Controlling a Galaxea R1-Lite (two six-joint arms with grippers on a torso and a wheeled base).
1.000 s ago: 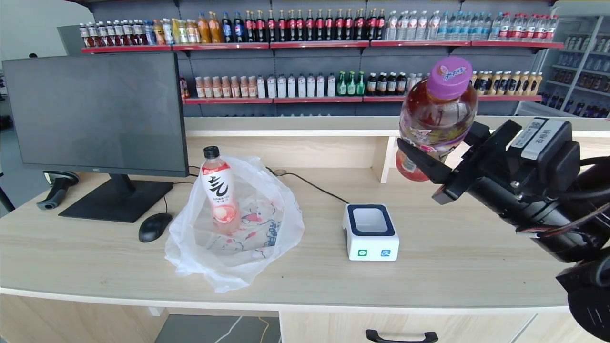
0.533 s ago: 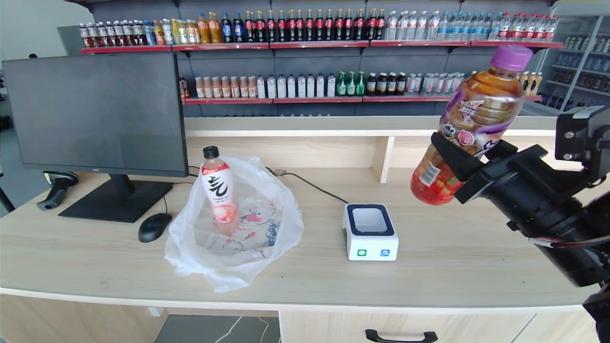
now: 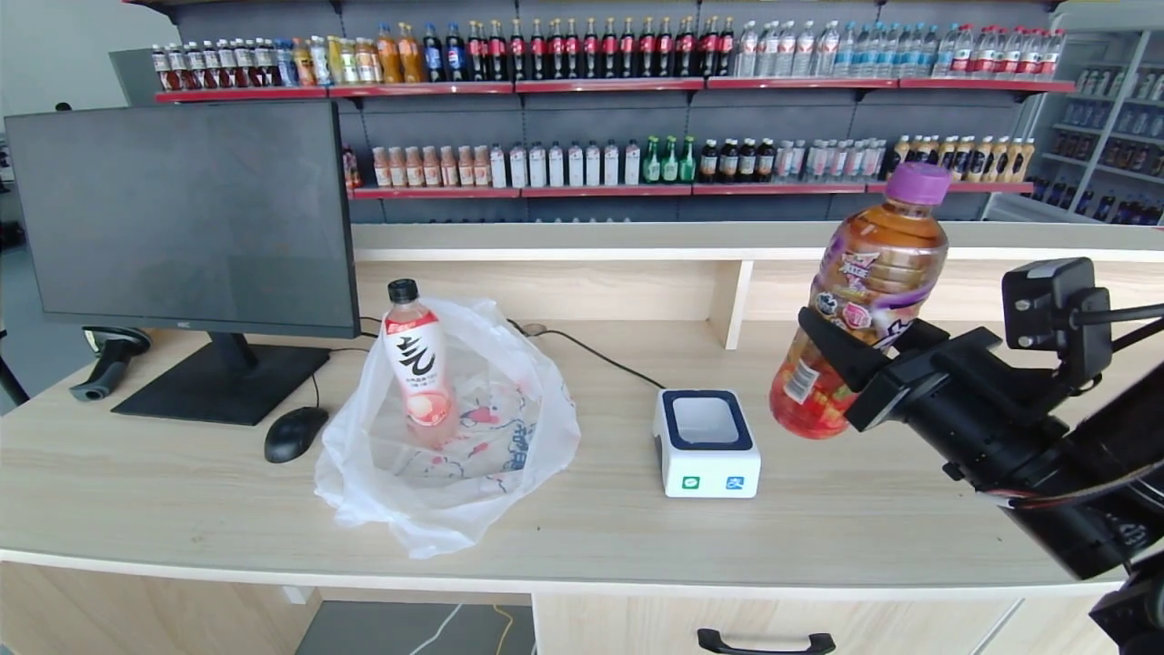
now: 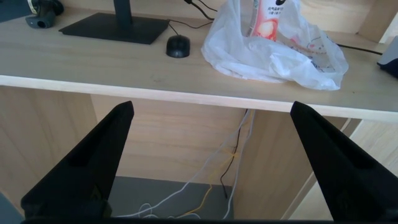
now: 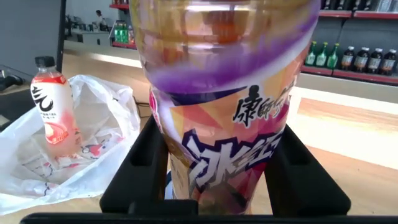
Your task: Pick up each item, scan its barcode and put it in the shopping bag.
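Note:
My right gripper [image 3: 841, 350] is shut on a tea bottle [image 3: 859, 291] with a purple cap, held tilted above the counter just right of the white barcode scanner [image 3: 706, 442]. The tea bottle [image 5: 217, 93] stands close up between the black fingers [image 5: 134, 165] in the right wrist view. A white plastic shopping bag [image 3: 450, 432] lies open on the counter with a pink bottle [image 3: 416, 359] standing upright in it; the bag [image 5: 68, 155] and pink bottle [image 5: 55, 106] also appear in the right wrist view. My left gripper [image 4: 208, 162] hangs open in front of the counter's front edge, with the bag [image 4: 273, 43] beyond it.
A black monitor [image 3: 186, 218] stands at the counter's left with a mouse [image 3: 295, 433] and a handheld scanner [image 3: 107, 357] beside it. A cable [image 3: 600, 357] runs behind the scanner. Shelves of drinks [image 3: 637, 109] fill the back wall. A raised ledge [image 3: 727, 241] borders the counter's far side.
My right gripper has swung the tea bottle from cap-toward-the-camera to more upright, then lowered it toward the counter beside the scanner. The bag and pink bottle have not moved.

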